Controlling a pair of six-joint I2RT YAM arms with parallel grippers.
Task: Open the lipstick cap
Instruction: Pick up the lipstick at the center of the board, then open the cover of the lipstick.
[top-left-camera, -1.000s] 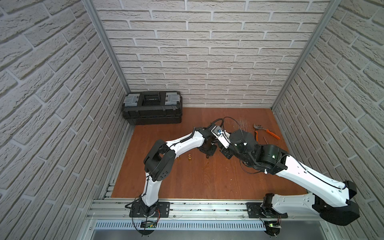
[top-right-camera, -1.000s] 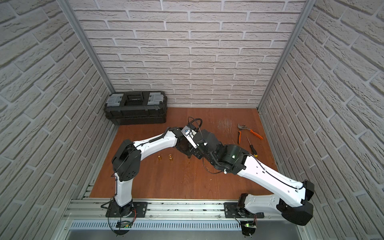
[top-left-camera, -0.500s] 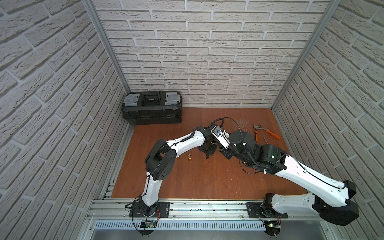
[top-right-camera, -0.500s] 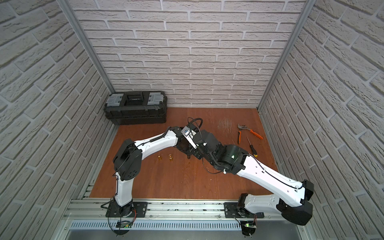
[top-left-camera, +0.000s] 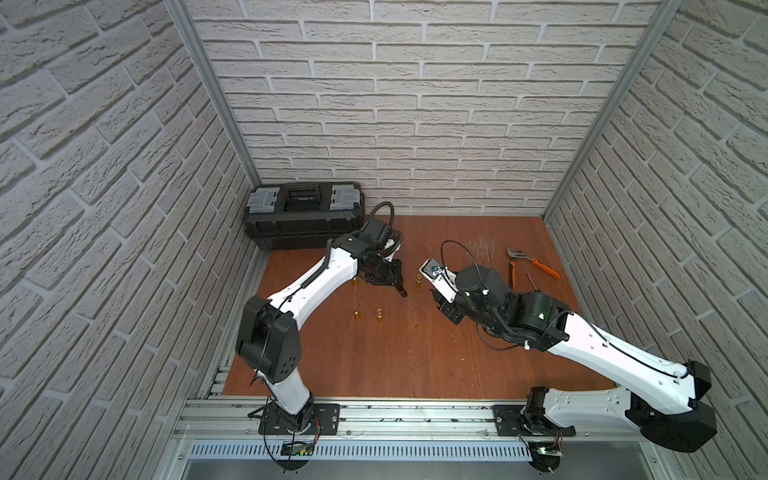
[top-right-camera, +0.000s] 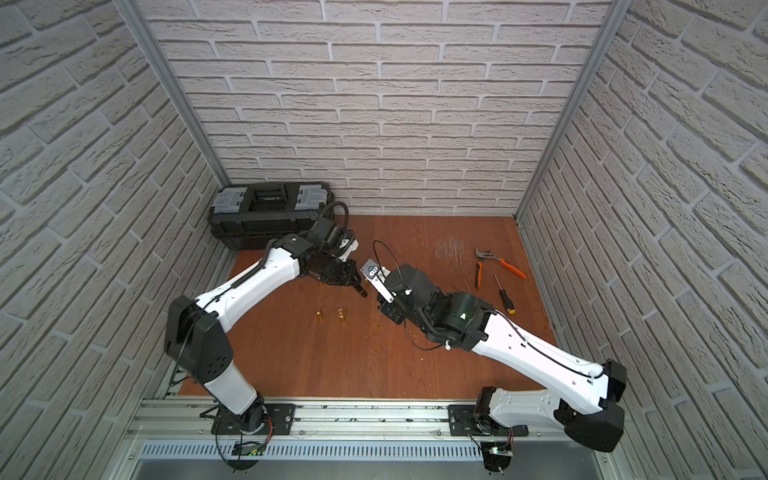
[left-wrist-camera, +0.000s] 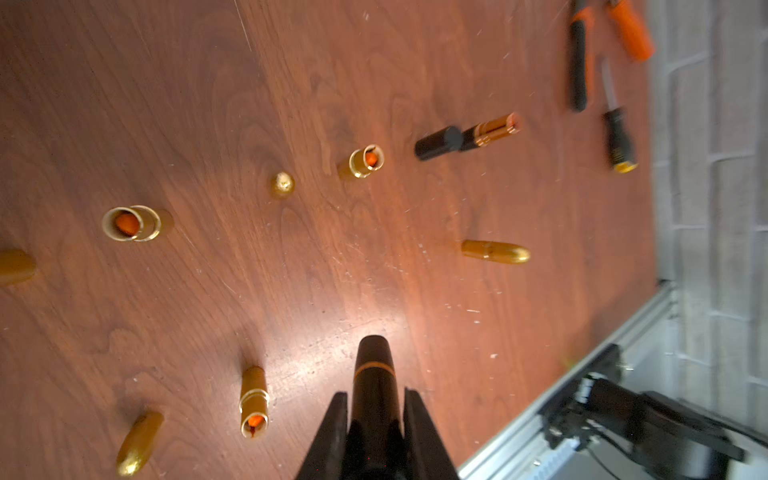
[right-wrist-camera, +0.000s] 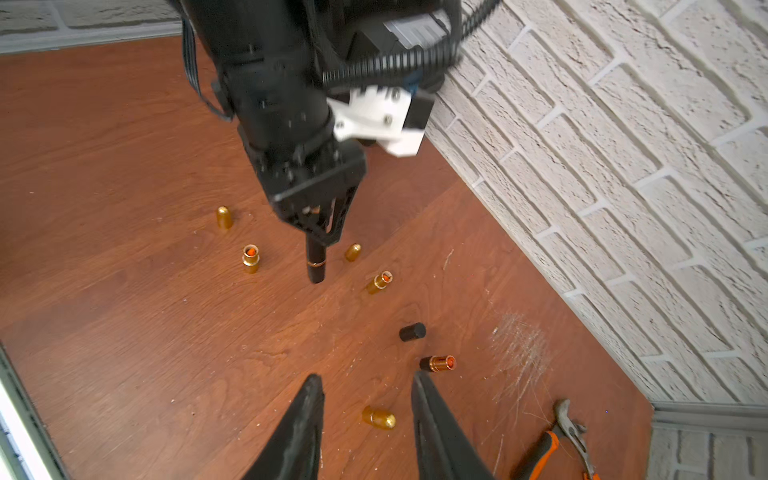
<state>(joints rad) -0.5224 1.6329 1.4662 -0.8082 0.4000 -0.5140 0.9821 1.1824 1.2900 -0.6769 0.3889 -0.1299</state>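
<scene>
Brown wood-grain table (top-left-camera: 374, 365), near half bare. Right gripper (right-wrist-camera: 365, 378) hangs above it, jaws spread, nothing gripped. A loose gold cap (right-wrist-camera: 379, 417) shows on the wood below the gap.

Further in, left gripper (left-wrist-camera: 374, 397) is pinching the black lipstick (left-wrist-camera: 372, 365) by one end. It is raised off the table, free end angled down. Gold band round the body; cap appears to be on.

Step in hand, as judged: lipstick presented, cap not yet pulled. The next move calls for the right gripper to cross over, line up on the free end past the band, close, and pull straight along the tube while the left holds firm.

Around it, a gold tube (right-wrist-camera: 250, 257) and two like it sit uncapped, orange stick showing inside each. A black cap (right-wrist-camera: 412, 332) lies apart from its black-and-gold base (right-wrist-camera: 436, 363).

Far left, black toolbox (top-left-camera: 303, 216) against the wall, lid shut, contents unseen. Far right, pliers (top-left-camera: 534, 264) and a screwdriver (top-right-camera: 503, 293).
</scene>
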